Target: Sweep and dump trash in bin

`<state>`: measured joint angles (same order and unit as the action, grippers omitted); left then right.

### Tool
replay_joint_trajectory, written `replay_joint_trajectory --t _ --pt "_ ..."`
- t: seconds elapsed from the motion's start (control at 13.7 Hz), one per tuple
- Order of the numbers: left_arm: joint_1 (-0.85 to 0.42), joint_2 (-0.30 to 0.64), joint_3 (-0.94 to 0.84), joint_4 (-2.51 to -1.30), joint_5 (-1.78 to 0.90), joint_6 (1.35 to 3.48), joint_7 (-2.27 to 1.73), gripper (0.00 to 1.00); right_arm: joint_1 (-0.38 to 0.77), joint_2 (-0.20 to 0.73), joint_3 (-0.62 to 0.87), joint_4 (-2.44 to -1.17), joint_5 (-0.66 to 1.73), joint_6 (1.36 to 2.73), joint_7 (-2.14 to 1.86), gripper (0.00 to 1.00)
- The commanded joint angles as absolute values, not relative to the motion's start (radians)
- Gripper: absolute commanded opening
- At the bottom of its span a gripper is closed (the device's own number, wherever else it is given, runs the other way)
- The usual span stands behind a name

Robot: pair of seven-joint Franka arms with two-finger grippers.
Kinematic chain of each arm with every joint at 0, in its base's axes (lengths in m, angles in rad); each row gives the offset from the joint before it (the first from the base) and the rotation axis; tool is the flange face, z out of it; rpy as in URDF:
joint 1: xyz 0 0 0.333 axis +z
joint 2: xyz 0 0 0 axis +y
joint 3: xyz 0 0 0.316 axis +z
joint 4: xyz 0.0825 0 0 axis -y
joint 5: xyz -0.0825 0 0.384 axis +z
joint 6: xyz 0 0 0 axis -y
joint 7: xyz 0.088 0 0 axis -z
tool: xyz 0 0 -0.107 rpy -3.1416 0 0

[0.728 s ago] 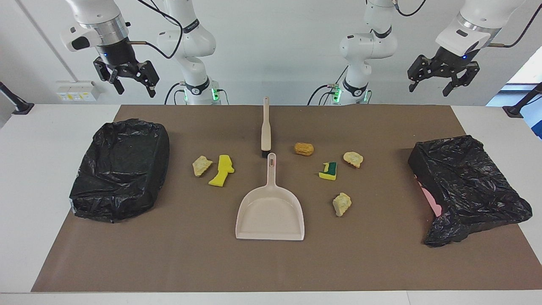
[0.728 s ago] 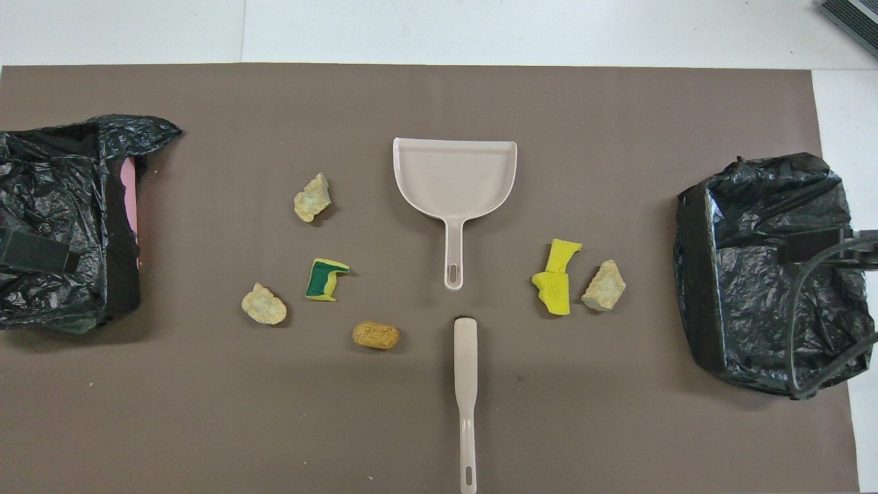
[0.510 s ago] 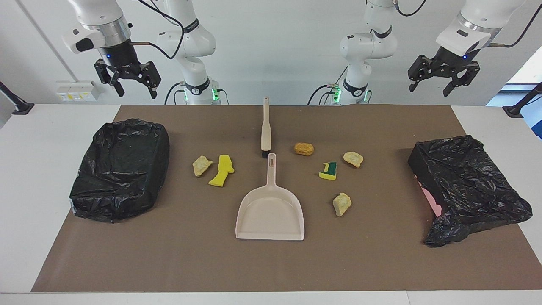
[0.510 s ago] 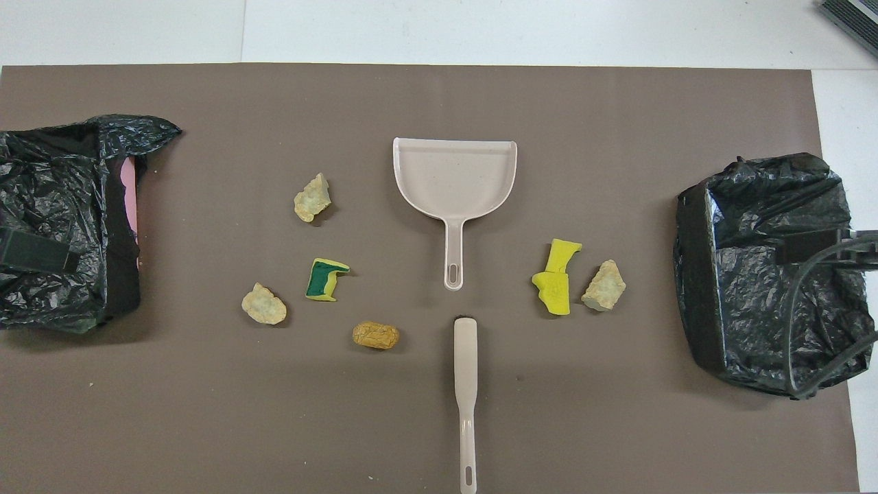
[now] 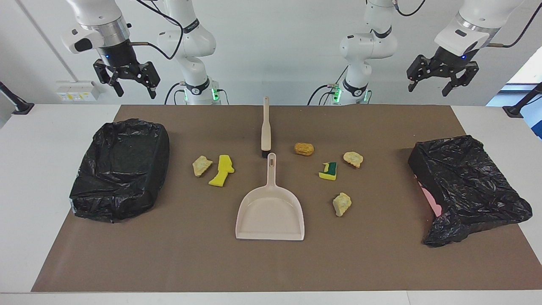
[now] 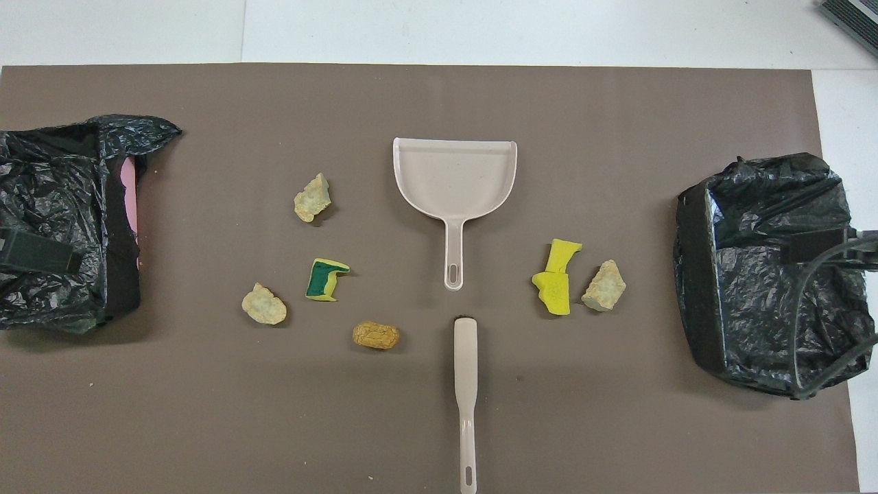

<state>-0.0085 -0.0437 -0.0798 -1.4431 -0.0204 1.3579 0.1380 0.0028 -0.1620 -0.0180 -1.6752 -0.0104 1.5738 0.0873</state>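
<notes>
Both grippers, left (image 5: 441,79) and right (image 5: 127,80), are held wide, empty (raised). The brush (image 5: 265,129) should be gripped mid-handle, dustpan (image 5: 270,212) steadied, trash (image 5: 304,148) swept gently.

Bin (image 6: 55,226) cut by frame edge, brush (image 6: 466,405) handle tip cropped

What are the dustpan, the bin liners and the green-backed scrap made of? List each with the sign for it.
Dustpan: probably moulded plastic, matt beige; thin even walls, hang-hole in the handle.
Bin liners: thin plastic film, glossy black; crinkled, with bright glints.
Green-backed scrap: likely sponge foam, yellow, with a dark green scouring layer; the ragged edge suggests it was torn or cut.
</notes>
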Motion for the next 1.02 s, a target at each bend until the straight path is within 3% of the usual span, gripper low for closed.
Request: replay_joint_trajectory --t 0.0,0.36,0.95 --pt "-0.014 -0.066 -0.080 -1.463 -0.026 1.351 0.130 1.00 -0.009 -0.161 -0.012 -1.674 -0.009 1.569 0.066 1.00" --pt "-0.037 -0.100 -0.095 -1.523 -0.031 1.391 0.127 1.00 -0.009 -0.161 -0.014 -1.674 -0.009 1.569 0.066 1.00" --pt "-0.264 -0.182 -0.097 -1.709 -0.054 1.509 -0.115 1.00 -0.009 -0.161 -0.014 -1.674 -0.009 1.569 0.066 1.00"
